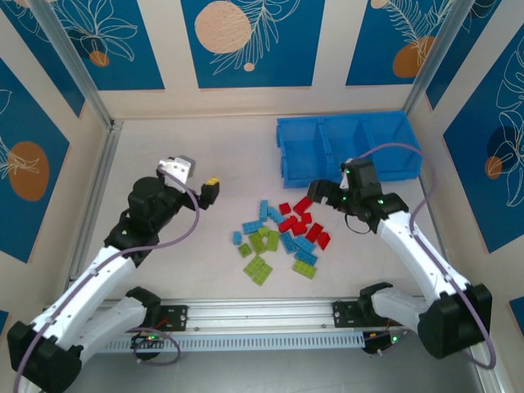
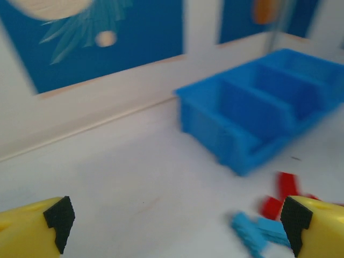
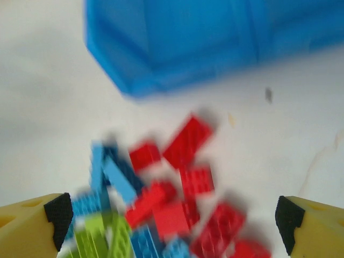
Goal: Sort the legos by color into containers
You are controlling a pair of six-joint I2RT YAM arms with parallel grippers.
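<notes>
Surface (image 1: 209, 139): one pile of legos (image 1: 282, 235) lies near its middle, all loose on the surface, just in front of the tray and apart from it.

Count by colour, top view, close-packed so approximate: red legos (image 1: 300, 228) about seven, on the pile's right and far side; light blue legos (image 1: 269, 214) about seven, spread from the far left through the middle; lime green legos (image 1: 260, 271) about six, on the near side.

Containers: one bright blue tray (image 1: 327, 169) at the far right, divided into three compartments side by side; left (image 1: 299, 139), middle (image 1: 344, 137), right (image 1: 389, 135).

Left gripper (image 2: 174, 217): jaws released, spread wide, grasping nothing; well left of the pile.

Right gripper (image 3: 174, 215): jaws released, spread wide, grasping nothing; above the pile's red side, between pile and tray.
</notes>
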